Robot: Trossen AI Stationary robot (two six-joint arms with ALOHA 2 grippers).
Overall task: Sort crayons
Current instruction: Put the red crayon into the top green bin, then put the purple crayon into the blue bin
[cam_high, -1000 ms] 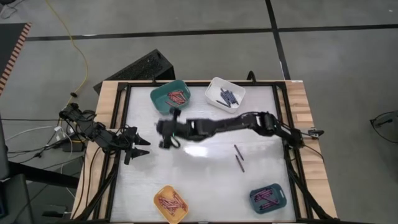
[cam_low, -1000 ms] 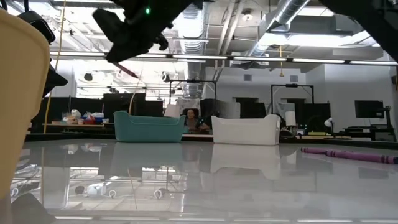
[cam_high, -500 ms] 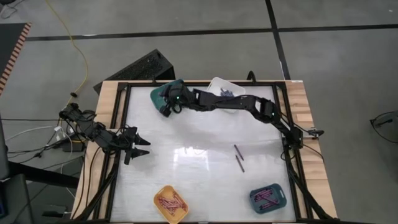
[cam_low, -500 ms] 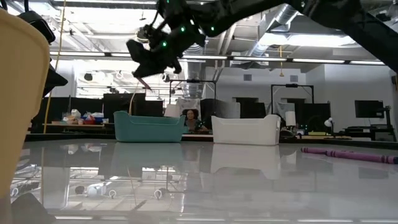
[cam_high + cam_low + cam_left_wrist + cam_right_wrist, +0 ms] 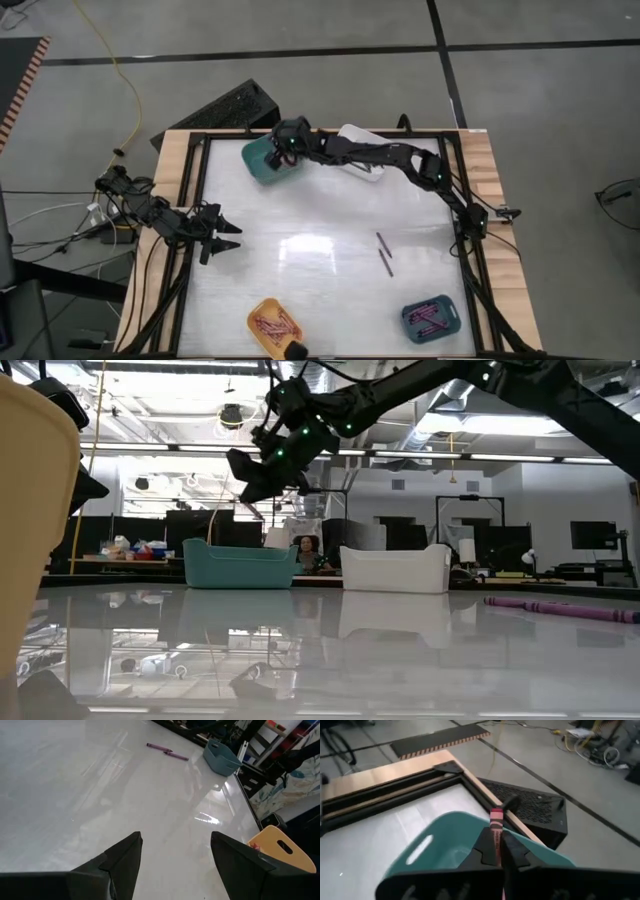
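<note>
Over the teal bin [image 5: 262, 160], your right gripper [image 5: 289, 146] has arrived (fingers clamped on a red crayon [image 5: 496, 834]); drop comes next. Left fingers [image 5: 122, 857] apart.

No text, label, brand, number or sign can be read on anything in these views.

From my remote station I see a grey concrete floor [image 5: 300, 50] crossed by dark seams, a yellow cable [image 5: 115, 75] trailing over it. Beyond the table, the open workspace shows exposed ceiling ducts [image 5: 460, 380], strip lights [image 5: 500, 457], dark monitors [image 5: 590, 535] and a seated person [image 5: 308, 550].
</note>
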